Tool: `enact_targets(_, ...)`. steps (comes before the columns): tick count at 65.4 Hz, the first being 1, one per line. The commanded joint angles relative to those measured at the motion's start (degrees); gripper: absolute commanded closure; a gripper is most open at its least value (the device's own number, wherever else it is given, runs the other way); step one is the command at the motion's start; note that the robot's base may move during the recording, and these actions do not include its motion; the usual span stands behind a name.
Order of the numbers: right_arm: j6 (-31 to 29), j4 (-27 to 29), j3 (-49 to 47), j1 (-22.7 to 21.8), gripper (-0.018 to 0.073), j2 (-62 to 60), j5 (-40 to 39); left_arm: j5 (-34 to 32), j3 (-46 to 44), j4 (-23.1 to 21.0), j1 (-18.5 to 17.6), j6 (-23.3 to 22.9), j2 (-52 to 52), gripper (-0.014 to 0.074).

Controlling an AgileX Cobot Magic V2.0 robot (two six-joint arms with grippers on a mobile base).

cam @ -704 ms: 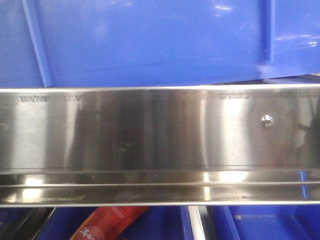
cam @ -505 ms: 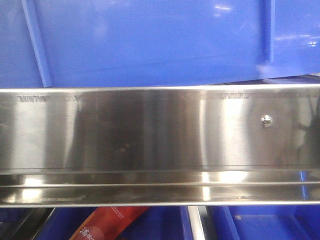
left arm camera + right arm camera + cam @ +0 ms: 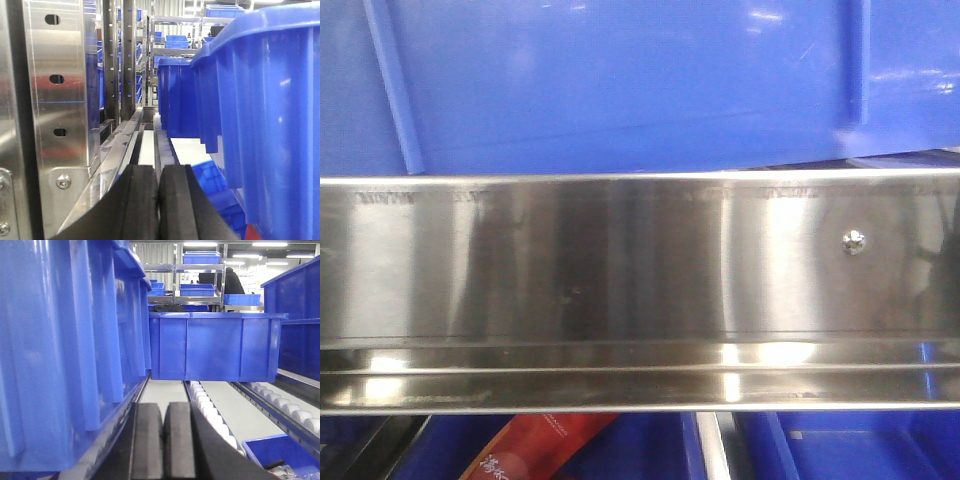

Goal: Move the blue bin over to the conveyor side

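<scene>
The blue bin (image 3: 620, 80) fills the top of the front view, its ribbed wall standing just behind a steel rail. In the left wrist view its wall and rolled rim (image 3: 270, 125) rise close on the right of my left gripper (image 3: 158, 167), whose black pads are pressed together on nothing. In the right wrist view the bin wall (image 3: 50, 340) stands close on the left of my right gripper (image 3: 164, 405), also shut and empty. The conveyor's roller tracks are in view.
A stainless-steel rail (image 3: 620, 270) with a screw (image 3: 854, 240) crosses the front view; a red package (image 3: 535, 445) and other bins lie below it. A perforated steel upright (image 3: 55, 100) stands left. Another blue bin (image 3: 215, 345) sits ahead on roller tracks (image 3: 215, 415).
</scene>
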Motion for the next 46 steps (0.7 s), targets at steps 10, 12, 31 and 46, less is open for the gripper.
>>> enact_targets(10, -0.28, -0.47, -0.03, -0.30, 0.0648, -0.21, -1.64, -0.76, -0.15, 0.31, -0.31, 0.00, -0.22, 0.0603)
enact_targets(12, -0.28, -0.47, -0.03, -0.30, 0.0648, -0.21, -1.64, -0.76, -0.15, 0.31, -0.31, 0.00, -0.22, 0.0603)
enact_targets(31, -0.28, -0.47, -0.03, -0.30, 0.0648, -0.21, -3.56, -1.60, -0.15, 0.31, -0.31, 0.00, -0.22, 0.0603)
enact_targets(46, 1.39, 1.20, -0.03, -0.30, 0.0648, -0.21, -7.19, -1.79, -0.15, -1.08, -0.18, 0.00, -0.22, 0.0603)
